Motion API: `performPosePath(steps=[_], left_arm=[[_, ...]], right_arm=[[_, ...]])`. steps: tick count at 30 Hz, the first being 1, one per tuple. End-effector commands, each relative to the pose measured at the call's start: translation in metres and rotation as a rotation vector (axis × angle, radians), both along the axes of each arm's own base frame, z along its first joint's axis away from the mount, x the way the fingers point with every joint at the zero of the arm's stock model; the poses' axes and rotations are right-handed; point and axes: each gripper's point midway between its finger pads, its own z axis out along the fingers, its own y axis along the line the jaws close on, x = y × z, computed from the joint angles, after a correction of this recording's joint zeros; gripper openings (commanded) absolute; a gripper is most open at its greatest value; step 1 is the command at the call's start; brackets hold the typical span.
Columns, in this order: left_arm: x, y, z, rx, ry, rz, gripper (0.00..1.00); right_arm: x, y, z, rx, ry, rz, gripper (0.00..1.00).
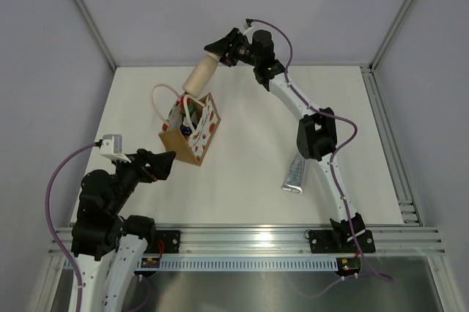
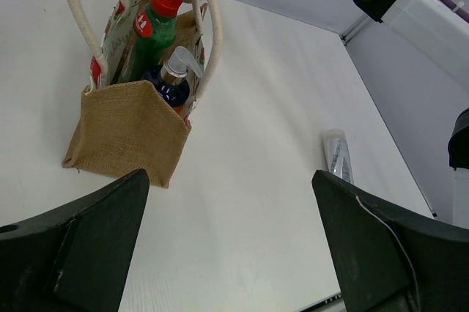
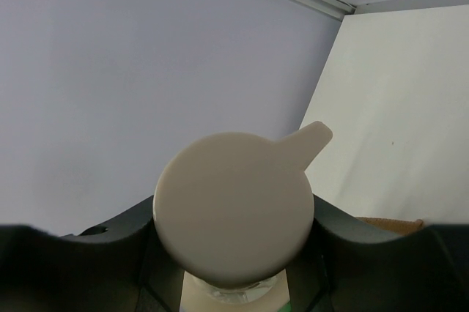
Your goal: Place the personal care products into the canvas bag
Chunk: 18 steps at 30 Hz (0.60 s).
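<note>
My right gripper [image 1: 222, 49] is shut on a beige bottle [image 1: 199, 74], held tilted in the air just above and behind the canvas bag [image 1: 192, 148]. The right wrist view shows the bottle's round cap [image 3: 233, 206] filling the space between the fingers [image 3: 121, 235]. The bag stands upright, and a green bottle with a red cap [image 2: 152, 34] and a blue pump bottle [image 2: 173, 83] stand inside it. A silver-grey squeeze tube [image 1: 295, 174] lies flat on the table to the right. My left gripper [image 1: 167, 160] stands open and empty beside the bag's near-left corner.
The bag's white rope handles [image 2: 209, 30] arch over its opening. The right arm [image 1: 316, 132] reaches across the table above the tube. Grey walls close the table in at the back and sides.
</note>
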Motion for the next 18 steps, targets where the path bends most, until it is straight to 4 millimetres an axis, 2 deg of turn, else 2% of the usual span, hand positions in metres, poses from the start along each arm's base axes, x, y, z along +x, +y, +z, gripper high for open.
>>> performPosePath(steps=[1,10,18], left_arm=[[-0.003,-0.001,0.014,-0.024,-0.047,-0.005,0.99],[-0.001,-0.005,0.015,-0.028,-0.046,-0.027,0.99],[0.001,-0.007,0.015,-0.041,-0.039,-0.032,0.99]], right_arm=[[-0.014,-0.002,0.090,0.159,-0.141,-0.008,0.00],[-0.010,0.002,0.087,0.144,-0.164,-0.041,0.00],[-0.007,0.006,0.075,0.134,-0.136,-0.041,0.00]])
